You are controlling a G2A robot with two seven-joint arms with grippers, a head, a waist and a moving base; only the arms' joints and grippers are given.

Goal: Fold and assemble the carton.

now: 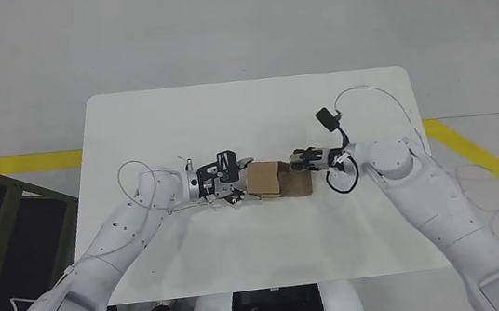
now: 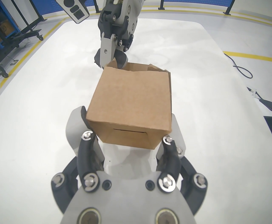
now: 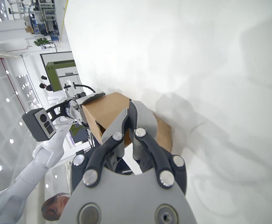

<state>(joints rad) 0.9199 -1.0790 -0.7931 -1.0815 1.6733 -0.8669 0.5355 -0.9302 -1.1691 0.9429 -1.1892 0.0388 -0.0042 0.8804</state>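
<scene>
Brown carton (image 1: 274, 179) sits at the middle of the white table (image 1: 319, 109), with an arm at each end. Left gripper (image 2: 128, 116) straddles its left end, fingers pressed against both side walls. Right gripper (image 3: 130, 110) is at the right end — fingers shut on nothing by the open rim's cardboard edge.
</scene>
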